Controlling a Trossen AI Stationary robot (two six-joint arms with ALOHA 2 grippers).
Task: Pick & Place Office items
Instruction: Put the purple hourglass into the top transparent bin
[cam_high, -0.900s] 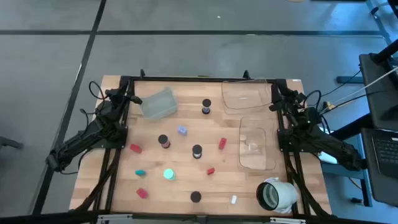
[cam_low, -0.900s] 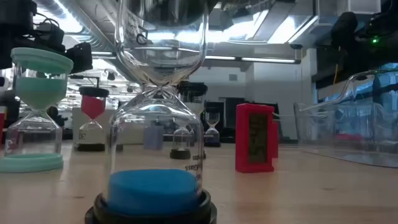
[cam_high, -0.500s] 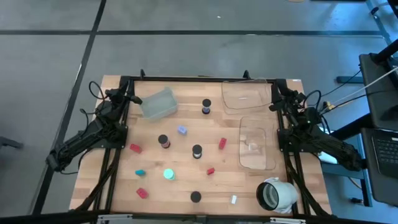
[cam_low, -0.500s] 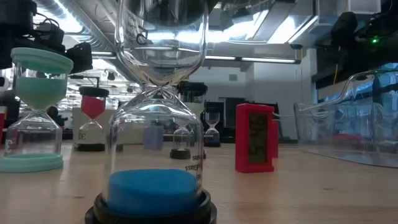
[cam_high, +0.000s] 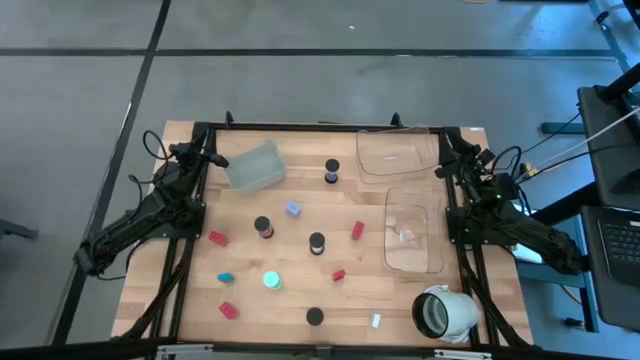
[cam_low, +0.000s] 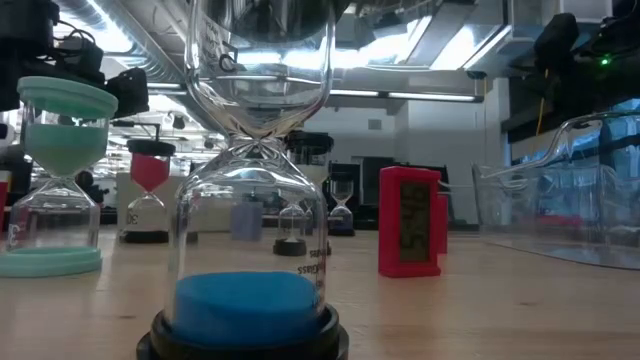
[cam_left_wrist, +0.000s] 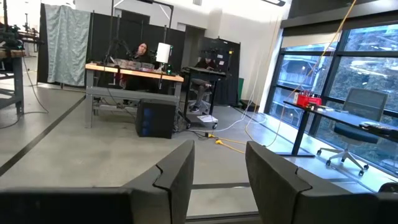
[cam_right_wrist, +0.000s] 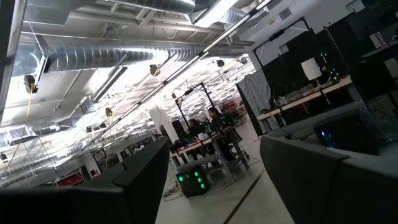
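The office items lie scattered on the wooden table (cam_high: 300, 140). There are black-capped hourglasses (cam_high: 263, 227) (cam_high: 316, 243) (cam_high: 331, 172) (cam_high: 315, 316), red blocks (cam_high: 217, 238) (cam_high: 357, 230) (cam_high: 338, 274) (cam_high: 228, 310), teal pieces (cam_high: 271, 281) (cam_high: 225, 277), a lavender cube (cam_high: 292, 209) and a white bit (cam_high: 376, 321). In the low view a blue-sand hourglass (cam_low: 252, 230) stands upright on its base, closest to the camera, with a teal one (cam_low: 55, 180) and a red block (cam_low: 410, 220) behind. My left gripper (cam_high: 216, 159) (cam_left_wrist: 221, 168) is open and empty at the far left corner. My right gripper (cam_high: 442, 152) (cam_right_wrist: 214, 168) is open and empty at the far right corner, pointing upward.
A grey tray (cam_high: 254, 166) sits at the far left. Two clear trays (cam_high: 398, 152) (cam_high: 412, 232) lie along the right side. A big white hollow cylinder (cam_high: 445, 312) lies on its side at the near right corner. People sit at desks in the room beyond.
My right arm has shifted slightly at the far right corner. The items on the table have stayed where they were.
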